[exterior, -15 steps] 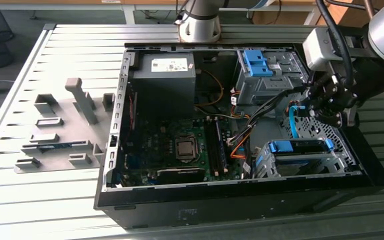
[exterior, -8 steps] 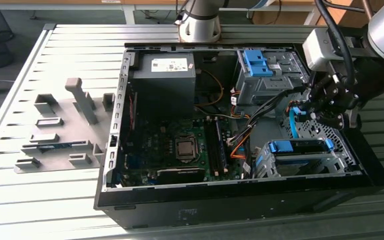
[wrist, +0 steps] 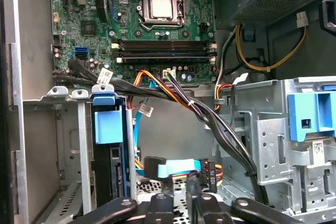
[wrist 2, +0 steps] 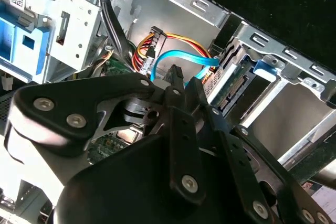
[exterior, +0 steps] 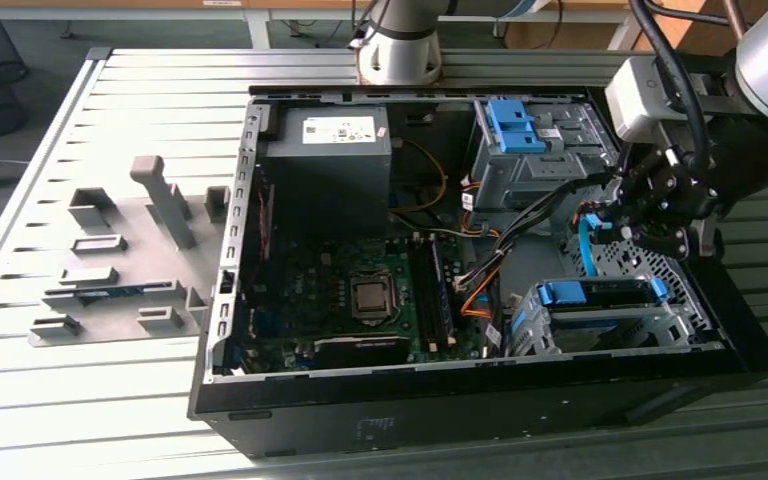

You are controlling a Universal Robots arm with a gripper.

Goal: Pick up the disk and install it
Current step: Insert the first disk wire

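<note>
Your black gripper (exterior: 647, 222) hangs inside the open black computer case (exterior: 491, 410), on the exterior view's right. It is only slightly open. Just nearer, apart from it, the silver blue-handled disk (exterior: 598, 294) sits slotted in the perforated metal drive cage (exterior: 682, 322).
</note>
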